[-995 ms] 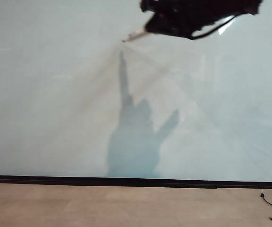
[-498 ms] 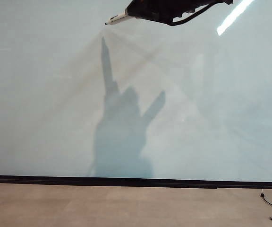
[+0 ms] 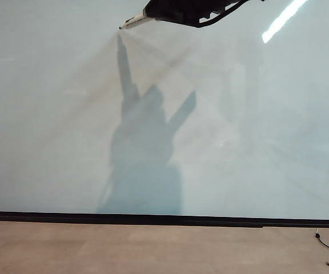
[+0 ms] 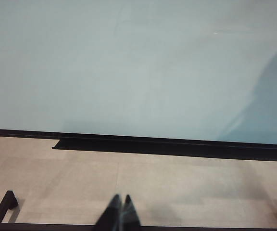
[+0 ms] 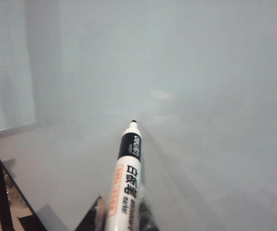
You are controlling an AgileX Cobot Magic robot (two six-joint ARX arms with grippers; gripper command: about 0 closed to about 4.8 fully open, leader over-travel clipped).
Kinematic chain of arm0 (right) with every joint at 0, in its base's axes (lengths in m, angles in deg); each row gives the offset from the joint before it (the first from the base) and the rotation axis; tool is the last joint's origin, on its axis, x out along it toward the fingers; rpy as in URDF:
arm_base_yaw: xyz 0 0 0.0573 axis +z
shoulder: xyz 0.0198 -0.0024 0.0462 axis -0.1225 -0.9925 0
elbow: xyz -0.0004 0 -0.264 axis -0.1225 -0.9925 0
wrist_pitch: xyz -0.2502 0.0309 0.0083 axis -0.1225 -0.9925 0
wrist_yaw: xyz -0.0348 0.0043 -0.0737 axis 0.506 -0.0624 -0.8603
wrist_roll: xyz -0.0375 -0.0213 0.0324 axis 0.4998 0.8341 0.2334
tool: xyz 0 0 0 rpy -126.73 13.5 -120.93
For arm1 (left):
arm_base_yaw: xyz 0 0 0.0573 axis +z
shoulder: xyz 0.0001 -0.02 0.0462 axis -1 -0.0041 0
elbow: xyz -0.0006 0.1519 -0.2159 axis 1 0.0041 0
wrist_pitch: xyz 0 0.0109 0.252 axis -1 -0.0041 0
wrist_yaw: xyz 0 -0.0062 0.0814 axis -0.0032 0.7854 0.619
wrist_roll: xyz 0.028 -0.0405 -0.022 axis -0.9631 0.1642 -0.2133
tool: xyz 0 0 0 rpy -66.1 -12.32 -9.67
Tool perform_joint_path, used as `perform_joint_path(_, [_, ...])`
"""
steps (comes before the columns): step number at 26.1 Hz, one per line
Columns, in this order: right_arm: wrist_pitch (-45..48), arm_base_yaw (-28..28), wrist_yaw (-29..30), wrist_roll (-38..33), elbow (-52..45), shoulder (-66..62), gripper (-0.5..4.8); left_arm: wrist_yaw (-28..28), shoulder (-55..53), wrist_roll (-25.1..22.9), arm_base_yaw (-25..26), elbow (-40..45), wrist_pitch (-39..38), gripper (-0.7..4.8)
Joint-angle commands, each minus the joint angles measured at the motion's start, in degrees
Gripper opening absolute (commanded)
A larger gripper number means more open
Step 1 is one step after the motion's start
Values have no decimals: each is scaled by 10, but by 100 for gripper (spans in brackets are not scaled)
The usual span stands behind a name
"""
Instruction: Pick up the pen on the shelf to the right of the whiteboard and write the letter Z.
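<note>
Exterior view: right pincer (image 3: 147, 15) grips pen (image 3: 131, 23).

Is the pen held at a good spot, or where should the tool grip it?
Keep it as is: the right tool is shut on the pen at its rear barrel from behind, leaving the black collar and tip free toward the whiteboard. Left tool idles, shut.

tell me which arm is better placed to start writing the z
Right. The right gripper is shut on the pen, tip aimed at the blank whiteboard near its top. The left gripper is shut, holds nothing and hangs low over the floor.
</note>
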Motion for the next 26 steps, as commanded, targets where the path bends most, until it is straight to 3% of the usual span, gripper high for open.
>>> perform_joint_path(1, [8,2,1,0,3,3,-5,0,0,-2,0,-1,3,-5])
perform_joint_path(9, [10,3,-47,-5,3,3,-5,0,0,-2,0,-1,3,-4])
perform_joint_path(19, [11,3,-51,-5,3,3,-5,0,0,-2,0,-1,3,-4])
perform_joint_path(26, [-6,1,-91,0,2,15,-5,0,0,-2,0,-1,3,-5])
